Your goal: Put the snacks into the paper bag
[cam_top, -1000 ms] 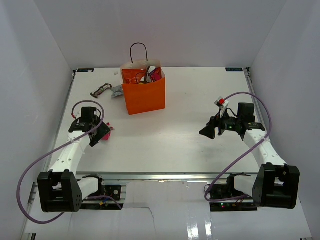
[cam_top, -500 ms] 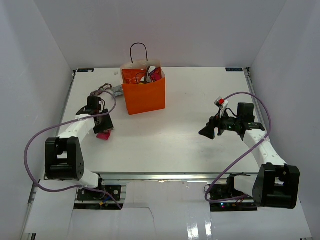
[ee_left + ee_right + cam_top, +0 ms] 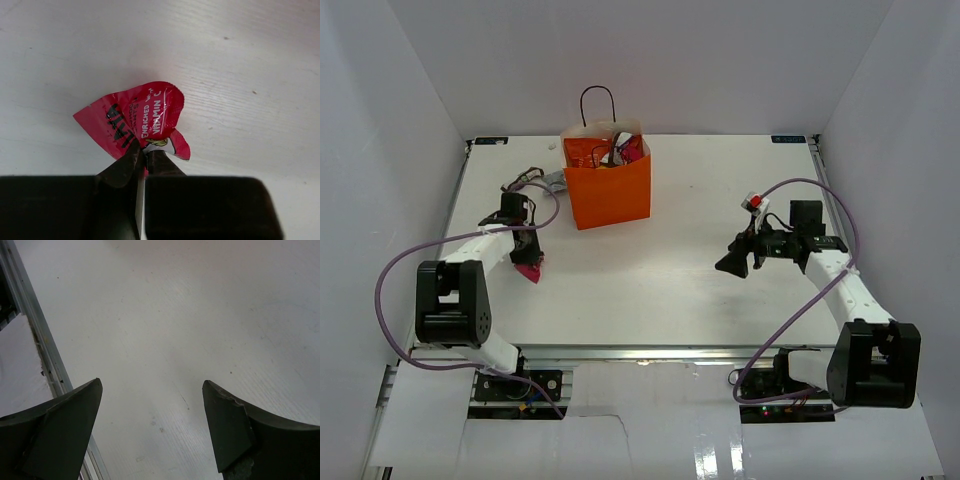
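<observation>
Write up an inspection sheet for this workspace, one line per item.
Surface: white table, faint specks.
Job's things: orange paper bag upright, red chip bag and magenta packet inside; dark brown packet and silver-grey packet on the table at its left; pink-red packet held.
Clutter: nothing seen.
Tools: left tool shut on the pink-red packet's edge; right tool open, holding nothing.
Cables: left purple cable and right purple cable loop free.
Surroundings: plain white walls.

— How's the light?
— Bright, even, from overhead; faint soft shadows on the tabletop.
— Sharpness?
— Overhead view crisp; glare streaks its bottom edge. The right tool looks slightly soft close up.
</observation>
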### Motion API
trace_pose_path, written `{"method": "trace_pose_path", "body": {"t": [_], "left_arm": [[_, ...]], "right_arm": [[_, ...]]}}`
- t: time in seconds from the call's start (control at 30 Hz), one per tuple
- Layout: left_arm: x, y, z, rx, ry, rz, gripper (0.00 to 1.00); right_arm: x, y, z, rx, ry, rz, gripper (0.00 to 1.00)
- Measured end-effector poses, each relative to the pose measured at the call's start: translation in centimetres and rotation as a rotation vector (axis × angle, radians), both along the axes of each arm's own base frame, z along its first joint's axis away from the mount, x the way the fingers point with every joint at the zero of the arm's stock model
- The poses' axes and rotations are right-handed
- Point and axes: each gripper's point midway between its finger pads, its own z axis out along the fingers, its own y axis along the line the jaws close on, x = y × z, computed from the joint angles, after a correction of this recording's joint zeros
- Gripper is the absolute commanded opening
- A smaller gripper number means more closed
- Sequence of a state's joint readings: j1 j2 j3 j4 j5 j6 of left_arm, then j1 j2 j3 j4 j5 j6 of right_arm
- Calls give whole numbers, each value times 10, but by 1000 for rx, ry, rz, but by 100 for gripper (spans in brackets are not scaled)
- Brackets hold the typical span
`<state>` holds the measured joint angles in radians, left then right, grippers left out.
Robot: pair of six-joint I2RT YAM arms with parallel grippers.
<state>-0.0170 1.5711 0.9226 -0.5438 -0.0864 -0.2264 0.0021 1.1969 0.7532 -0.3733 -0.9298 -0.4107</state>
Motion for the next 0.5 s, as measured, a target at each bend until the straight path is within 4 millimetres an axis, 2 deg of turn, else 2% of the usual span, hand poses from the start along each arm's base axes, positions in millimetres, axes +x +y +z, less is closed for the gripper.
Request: {"method": "trace_pose_path", "body": {"t": [0.1, 0.17, 0.2, 0.23, 0.27, 0.37, 0.43, 0.5], "left_arm": [[1, -13, 8, -58, -26, -25, 8], [1, -29, 20, -134, -70, -56, 8], [-1, -40, 28, -191, -100, -82, 7], [-3, -52, 36, -246, -134, -110, 7], [-8, -66, 45, -310, -170, -146, 7], [-30, -108, 63, -487, -234, -261, 5], [-53, -137, 69, -592, -228, -345, 5], [-77, -165, 70, -678, -193, -426, 5]], "right_arm": [[-5, 14, 9, -17, -37, 113, 87], [-10, 28, 19, -29, -93, 232, 88], [-15, 35, 25, -32, -134, 308, 95], [-23, 44, 31, -36, -187, 398, 97], [-31, 51, 37, -39, -260, 498, 90], [-63, 71, 45, -21, -450, 761, 90], [-83, 82, 43, -11, -519, 891, 90], [-95, 96, 42, -12, -575, 990, 90]]}}
